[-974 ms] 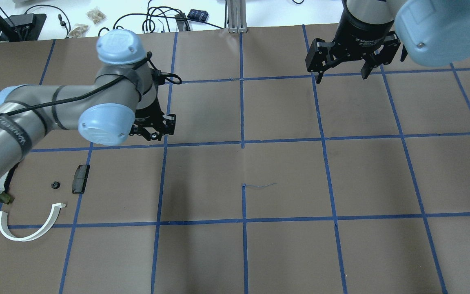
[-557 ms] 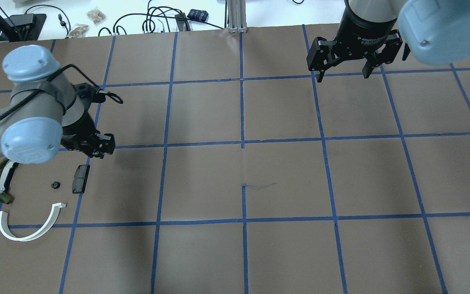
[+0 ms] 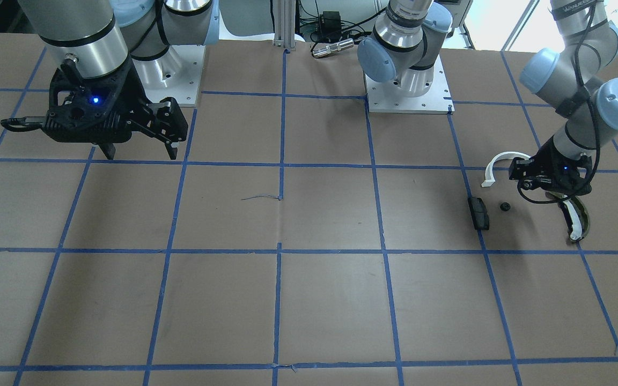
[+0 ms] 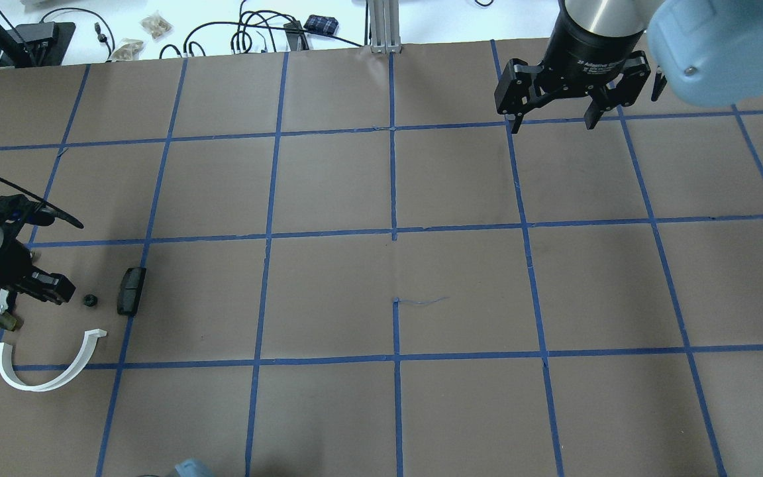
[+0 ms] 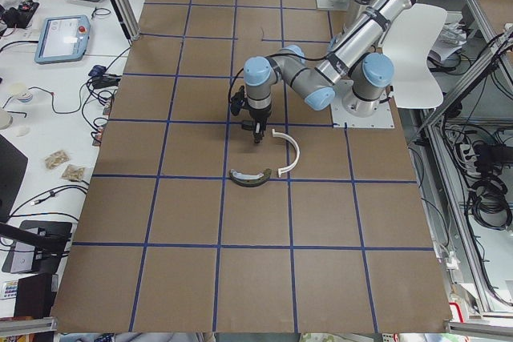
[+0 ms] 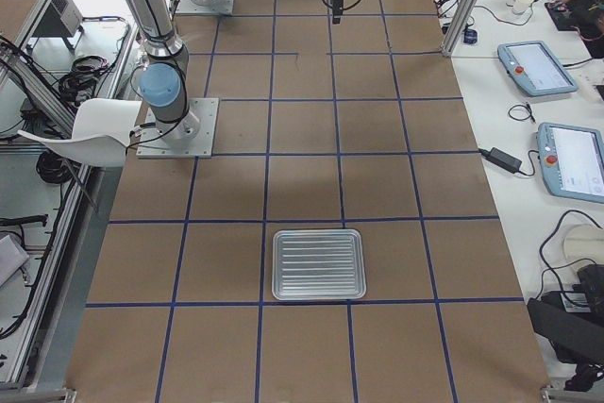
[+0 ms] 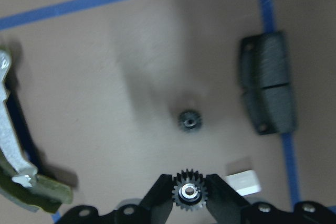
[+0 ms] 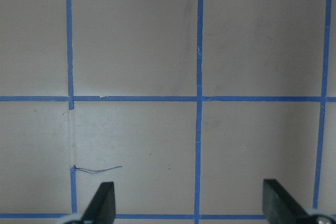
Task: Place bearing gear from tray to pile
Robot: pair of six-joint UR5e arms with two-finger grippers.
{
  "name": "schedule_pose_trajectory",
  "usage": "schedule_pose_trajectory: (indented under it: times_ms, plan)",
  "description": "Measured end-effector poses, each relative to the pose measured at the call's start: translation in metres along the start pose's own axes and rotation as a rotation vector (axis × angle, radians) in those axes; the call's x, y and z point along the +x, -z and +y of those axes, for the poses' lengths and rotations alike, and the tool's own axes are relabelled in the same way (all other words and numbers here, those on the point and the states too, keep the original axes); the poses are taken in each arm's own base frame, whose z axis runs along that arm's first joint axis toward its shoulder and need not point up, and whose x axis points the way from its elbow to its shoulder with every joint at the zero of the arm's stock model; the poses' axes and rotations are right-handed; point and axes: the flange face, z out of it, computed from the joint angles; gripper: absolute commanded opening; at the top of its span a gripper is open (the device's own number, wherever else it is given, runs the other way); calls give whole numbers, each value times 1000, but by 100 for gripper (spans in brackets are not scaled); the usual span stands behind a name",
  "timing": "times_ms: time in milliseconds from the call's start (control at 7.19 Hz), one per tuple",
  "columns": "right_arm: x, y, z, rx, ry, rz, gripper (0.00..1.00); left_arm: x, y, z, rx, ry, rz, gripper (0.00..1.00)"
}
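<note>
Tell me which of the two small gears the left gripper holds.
The nearer gear, clamped in the left gripper; the other gear lies loose beside the black block.

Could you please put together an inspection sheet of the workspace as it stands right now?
Surface: table, brown paper with a blue tape grid.
Job's things: bearing gear pinched in the left gripper over the pile; tray looks empty; pile holds a second small gear, black block, white half-ring, olive-green curved piece.
Clutter: a thin thread on the paper.
Grippers: left shut on the gear; right gripper open, empty.
Cables: wrist cable on the left arm; loose cables on the bench beyond.
Surroundings: pendant tablets on a side bench.
</note>
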Motion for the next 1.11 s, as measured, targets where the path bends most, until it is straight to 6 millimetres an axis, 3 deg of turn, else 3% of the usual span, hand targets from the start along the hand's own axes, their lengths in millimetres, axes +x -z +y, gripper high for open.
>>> schedule_pose_trajectory:
  times_ms: [278, 557, 1113]
  plan:
    - [0, 0, 0, -2, -2, 0, 100, -9, -36, 5, 14, -12, 35, 0]
    - [0, -1, 2, -7, -3, 1, 100, -13, -57, 0, 17, -12, 51, 0]
    - [0, -1, 2, -9, -1, 2, 100, -22, -50, -12, 56, 2, 50, 3]
